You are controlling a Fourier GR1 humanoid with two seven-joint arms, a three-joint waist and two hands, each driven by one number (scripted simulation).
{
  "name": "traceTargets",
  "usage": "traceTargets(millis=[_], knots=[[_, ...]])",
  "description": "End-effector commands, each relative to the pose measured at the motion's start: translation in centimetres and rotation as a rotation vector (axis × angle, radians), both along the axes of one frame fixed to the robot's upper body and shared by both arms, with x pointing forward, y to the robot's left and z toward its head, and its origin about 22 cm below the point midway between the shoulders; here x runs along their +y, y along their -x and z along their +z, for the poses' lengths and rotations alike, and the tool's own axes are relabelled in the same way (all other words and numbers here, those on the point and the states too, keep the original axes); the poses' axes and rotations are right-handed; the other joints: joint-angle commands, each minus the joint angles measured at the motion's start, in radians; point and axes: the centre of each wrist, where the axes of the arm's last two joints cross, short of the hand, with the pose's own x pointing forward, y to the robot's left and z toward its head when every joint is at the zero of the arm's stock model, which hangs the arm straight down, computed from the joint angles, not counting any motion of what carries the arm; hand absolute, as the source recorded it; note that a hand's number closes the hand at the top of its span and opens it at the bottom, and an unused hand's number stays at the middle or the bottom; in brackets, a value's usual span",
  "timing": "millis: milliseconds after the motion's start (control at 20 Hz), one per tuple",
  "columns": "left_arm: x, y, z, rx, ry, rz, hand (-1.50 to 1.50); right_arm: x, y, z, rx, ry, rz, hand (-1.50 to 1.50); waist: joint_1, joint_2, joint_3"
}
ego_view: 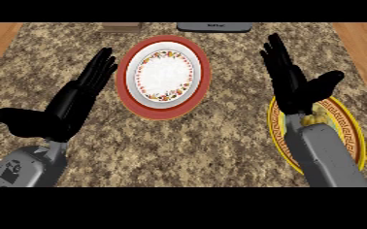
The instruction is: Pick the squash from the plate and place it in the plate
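A yellow squash (313,120) lies on a yellow plate with an orange patterned rim (350,126) at the right, mostly hidden under my right wrist. My right hand (295,88) is open above that plate's far edge, fingers straight and pointing away, thumb spread to the right. A red-rimmed plate with a white floral centre (164,76) sits at the middle of the counter and holds nothing. My left hand (72,102) is open at the left of the red plate, fingers straight, apart from it.
A dark grey flat object (213,26) and a brown block (120,27) lie at the counter's far edge. Wooden floor shows past the granite counter (215,140) at both sides.
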Motion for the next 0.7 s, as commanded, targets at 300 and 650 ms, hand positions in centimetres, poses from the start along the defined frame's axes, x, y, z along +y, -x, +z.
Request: traceTargets(millis=[300,650], knots=[[9.1,2.1,-4.1,0.087,-0.329,0.371,0.00,-14.9,1.5,-1.1,0.029,0.445,-0.783,-1.50,-0.028,0.005,0.000],[9.5,6.3,-8.4,0.124,-0.392,0.420,0.00,-7.8,1.8,-2.7,-0.345,0.440,-1.255,-1.50,0.007,-0.034,0.021]])
